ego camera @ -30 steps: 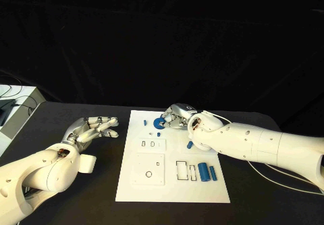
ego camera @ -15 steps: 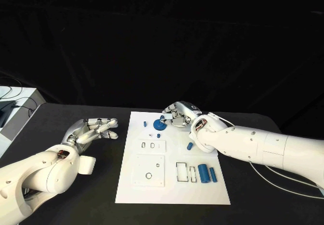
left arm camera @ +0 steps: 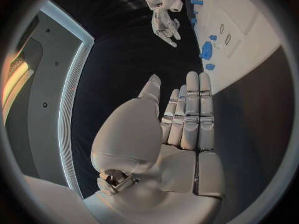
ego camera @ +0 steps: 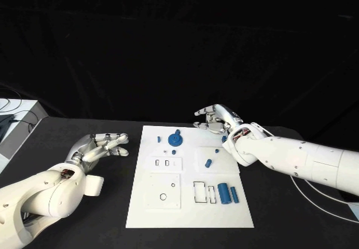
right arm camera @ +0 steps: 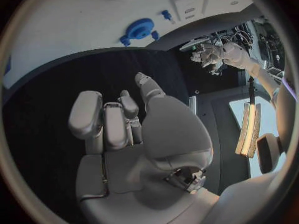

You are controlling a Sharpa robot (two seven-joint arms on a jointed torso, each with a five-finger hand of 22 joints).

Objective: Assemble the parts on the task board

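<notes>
Right hand [ego camera: 217, 118] we find released, fingers apart, holding nothing; blue gear [ego camera: 175, 138] lies on the task board [ego camera: 191, 212] near its fingertips. Left hand [ego camera: 101, 146] likewise released.

Head camera overhead; wrist cameras behind palms, all sharing task board [ego camera: 191, 176].

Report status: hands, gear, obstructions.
Right robot hand open, raised past the task board far edge. Left robot hand open, beside the board. Blue gear lying on board, unheld. Nothing blocking it.
</notes>
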